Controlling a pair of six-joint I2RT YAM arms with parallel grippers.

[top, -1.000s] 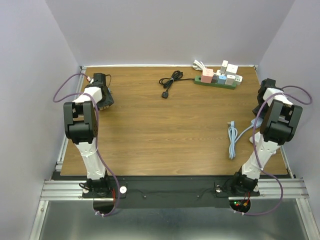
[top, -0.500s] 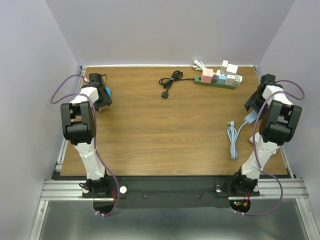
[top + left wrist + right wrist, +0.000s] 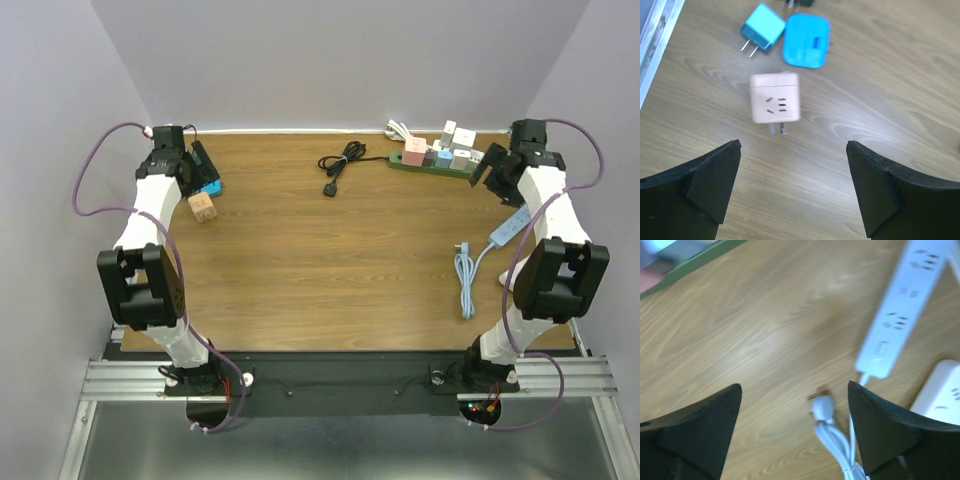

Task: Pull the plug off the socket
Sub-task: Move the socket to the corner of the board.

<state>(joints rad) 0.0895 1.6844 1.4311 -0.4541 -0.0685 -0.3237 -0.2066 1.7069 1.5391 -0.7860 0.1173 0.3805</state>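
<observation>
So both arms are stretched out to the far corners of the table. The left gripper is spread wide with nothing in it, up in the upper left of the top view. In its wrist view a pink cube adapter lies on the wood just above the gap between the fingers, socket holes facing up and prongs poking out of its lower edge. Further up in that frame there's a cyan plug with two prongs pointing lower left. A blue flat adapter sits just beside it.

The right gripper is also wide and holding nothing. From above it sits just off the right end of the green power strip, close but not touching.

That strip is in the upper right of the top view, and a pink plug, a blue plug and a grey plug are all seated in it in a row. Two white blocks sit right behind; can't tell what they're plugged into.

The right wrist view shows a white power strip running diagonally at the upper right, with its pale blue cable bunched at the bottom. A black cable is coiled left of the green strip.
</observation>
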